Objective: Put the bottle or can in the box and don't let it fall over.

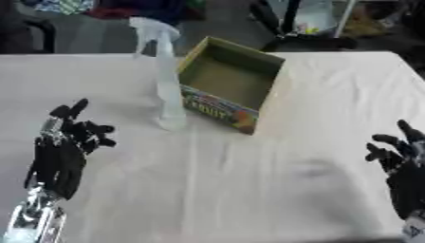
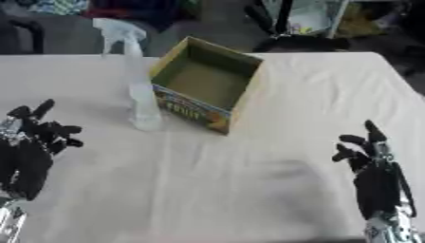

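A clear spray bottle with a white trigger head stands upright on the white table, just left of an open cardboard box and close against its printed side. The box is empty and shows the word FRUIT on its front. My left hand is at the lower left, below and left of the bottle, fingers relaxed and holding nothing. My right hand rests open at the lower right, fingers pointing up, far from both things.
The white cloth-covered table spreads wide in front of the box. Beyond its far edge are a dark chair base and clutter on the floor.
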Robot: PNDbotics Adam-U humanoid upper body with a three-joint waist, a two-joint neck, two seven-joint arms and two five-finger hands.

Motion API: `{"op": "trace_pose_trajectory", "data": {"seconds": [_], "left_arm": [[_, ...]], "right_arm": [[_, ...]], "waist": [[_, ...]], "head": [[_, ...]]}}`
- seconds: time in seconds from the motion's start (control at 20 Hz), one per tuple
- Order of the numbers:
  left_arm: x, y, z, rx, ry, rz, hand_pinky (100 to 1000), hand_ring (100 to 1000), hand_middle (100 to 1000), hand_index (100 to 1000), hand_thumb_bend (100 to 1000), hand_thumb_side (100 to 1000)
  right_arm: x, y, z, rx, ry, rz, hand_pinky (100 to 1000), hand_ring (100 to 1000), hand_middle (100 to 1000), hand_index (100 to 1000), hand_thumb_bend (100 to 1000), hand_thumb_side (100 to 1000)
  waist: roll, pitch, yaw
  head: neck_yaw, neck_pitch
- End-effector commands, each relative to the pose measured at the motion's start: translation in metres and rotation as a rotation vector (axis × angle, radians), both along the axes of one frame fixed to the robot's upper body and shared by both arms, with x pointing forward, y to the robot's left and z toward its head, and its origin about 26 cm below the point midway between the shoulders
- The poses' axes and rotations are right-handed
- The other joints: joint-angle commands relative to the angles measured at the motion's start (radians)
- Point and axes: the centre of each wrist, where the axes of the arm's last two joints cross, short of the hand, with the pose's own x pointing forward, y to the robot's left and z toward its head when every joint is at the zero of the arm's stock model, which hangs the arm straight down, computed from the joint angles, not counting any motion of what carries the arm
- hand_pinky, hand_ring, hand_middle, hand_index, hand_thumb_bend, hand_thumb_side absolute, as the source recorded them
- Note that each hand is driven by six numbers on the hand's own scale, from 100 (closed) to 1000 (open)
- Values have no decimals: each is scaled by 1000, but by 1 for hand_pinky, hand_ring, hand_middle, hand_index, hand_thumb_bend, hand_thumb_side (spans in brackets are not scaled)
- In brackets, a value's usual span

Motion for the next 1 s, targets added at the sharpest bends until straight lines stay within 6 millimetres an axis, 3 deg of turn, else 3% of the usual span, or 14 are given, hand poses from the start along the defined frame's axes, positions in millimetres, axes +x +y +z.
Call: {"op": "trace_pose_trajectory", "data": {"seconds": [0.05,0.1,0.25,0.65,1.0], "left_arm": [[6,-15,5,-198,18,-130,359,259,155,986,323,888],[8,-19,6,-277,28,-185,350,166,124,987,375,845],[16,-30,15,-489,35,-346,364,100,100,991,458,773],[38,-45,31,-696,34,-451,371,100,100,993,542,679],[53,-57,29,-787,71,-463,371,100,100,991,623,647]], "right_arm": [[1,-1,5,-11,-14,8,895,437,618,1000,100,785],[1,-1,5,-11,-14,9,895,437,618,1000,100,786],[1,-1,5,-10,-13,12,895,437,618,1000,100,787],[2,0,4,-6,-11,17,896,437,618,1000,100,794],[2,1,4,-3,-9,19,896,437,618,1000,100,798]], "waist": [[2,-11,-5],[3,-11,-6],[4,-12,-11],[2,-10,-23],[-2,-9,-26]], "head": [[4,-12],[4,-12],[6,-11],[5,-10],[3,-8]]}}
